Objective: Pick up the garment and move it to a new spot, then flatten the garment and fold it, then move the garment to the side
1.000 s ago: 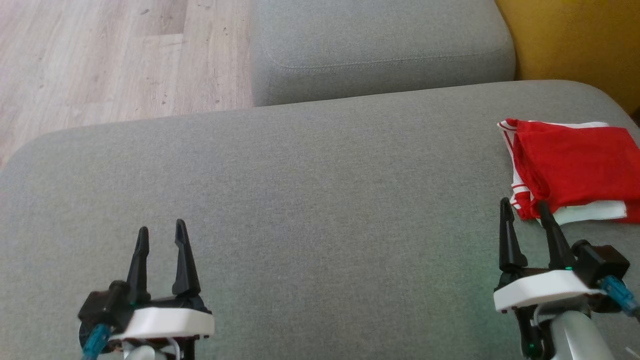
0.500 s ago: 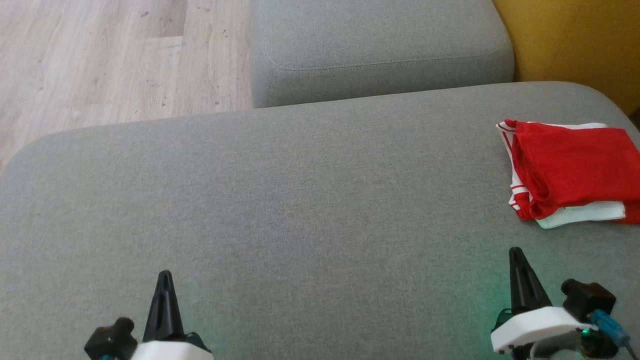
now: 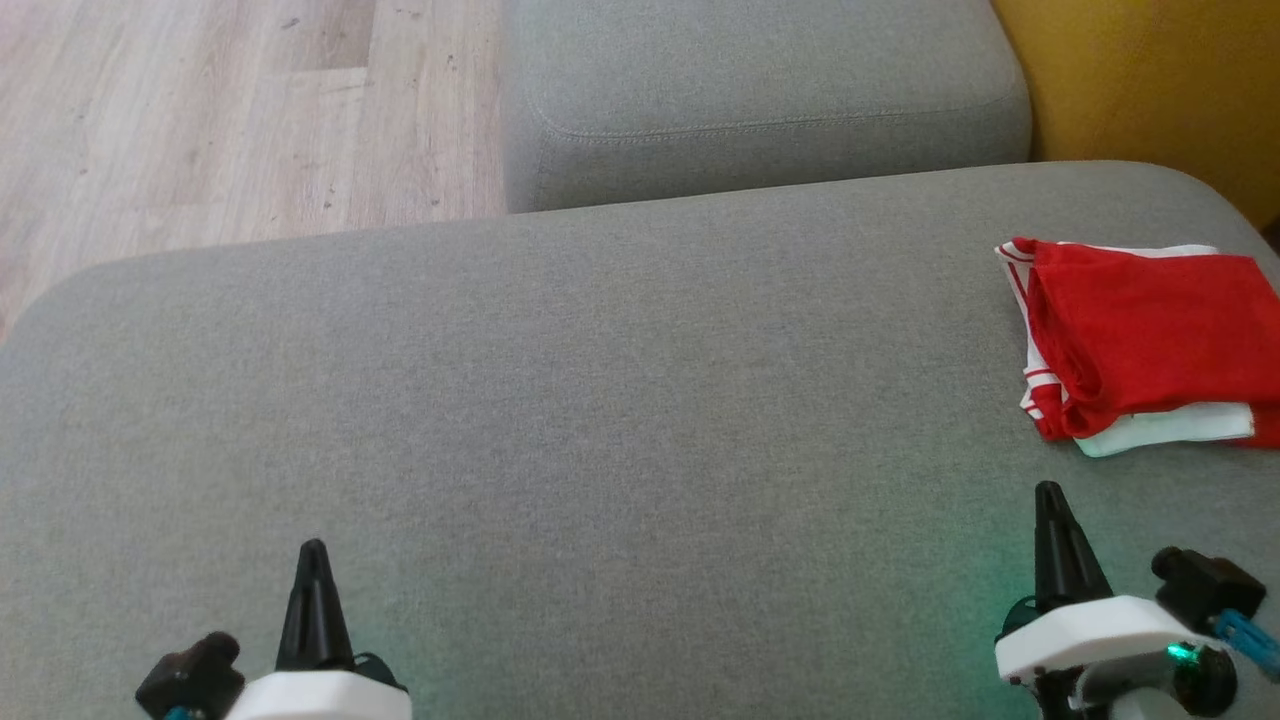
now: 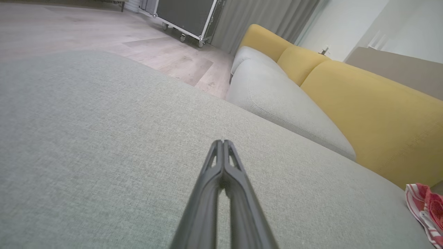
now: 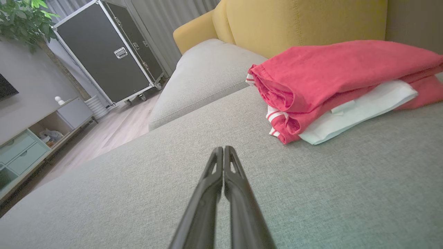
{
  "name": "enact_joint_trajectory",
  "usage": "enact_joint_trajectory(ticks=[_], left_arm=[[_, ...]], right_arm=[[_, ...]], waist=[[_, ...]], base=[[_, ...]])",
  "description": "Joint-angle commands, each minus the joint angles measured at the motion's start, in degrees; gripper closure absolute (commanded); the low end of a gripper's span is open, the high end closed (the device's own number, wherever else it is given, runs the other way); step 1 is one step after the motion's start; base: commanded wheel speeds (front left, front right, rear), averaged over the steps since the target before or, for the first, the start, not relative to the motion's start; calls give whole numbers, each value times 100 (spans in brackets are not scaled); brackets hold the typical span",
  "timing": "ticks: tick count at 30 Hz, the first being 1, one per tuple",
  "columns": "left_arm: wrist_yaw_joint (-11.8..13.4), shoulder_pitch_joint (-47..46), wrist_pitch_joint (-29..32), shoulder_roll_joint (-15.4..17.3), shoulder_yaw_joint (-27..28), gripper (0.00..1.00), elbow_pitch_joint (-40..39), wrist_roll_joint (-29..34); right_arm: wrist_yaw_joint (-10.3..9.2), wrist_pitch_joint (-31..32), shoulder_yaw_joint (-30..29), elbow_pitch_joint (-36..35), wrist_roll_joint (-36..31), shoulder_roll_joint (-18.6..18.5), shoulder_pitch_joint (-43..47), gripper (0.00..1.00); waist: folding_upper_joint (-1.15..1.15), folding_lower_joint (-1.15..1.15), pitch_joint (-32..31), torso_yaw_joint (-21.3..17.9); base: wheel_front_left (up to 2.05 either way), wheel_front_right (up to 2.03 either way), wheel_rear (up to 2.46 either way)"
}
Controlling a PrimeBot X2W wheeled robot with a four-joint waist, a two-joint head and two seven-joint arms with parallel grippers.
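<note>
The folded red-and-white garment (image 3: 1140, 335) lay at the right edge of the grey sofa cushion (image 3: 600, 400), towards its far right corner. The left gripper (image 3: 313, 552) and the right gripper (image 3: 1047, 495) hung over the near edge, jaws pressed together and empty, the right one near the garment but apart.

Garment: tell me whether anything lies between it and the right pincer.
Nothing visible does. Only the grey cushion stretches between the shut right pincer and the folded red and white garment, which lies apart from it.
</note>
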Motion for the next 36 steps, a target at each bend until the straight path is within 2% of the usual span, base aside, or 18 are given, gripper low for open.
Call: enact_joint_trajectory(ticks=[1, 36], left_arm=[[-31, -315, 37, 9, 91, 100, -210, -150], [-187, -494, 597, 21, 406, 100, -315, -2047]], right_arm=[[3, 37, -32, -232, 186, -9, -280, 100], [8, 595, -189, -500, 2350, -17, -372, 100]], waist=[[0, 0, 4, 2], [0, 0, 83, 40]], base=[[0, 0, 0], [0, 0, 0]])
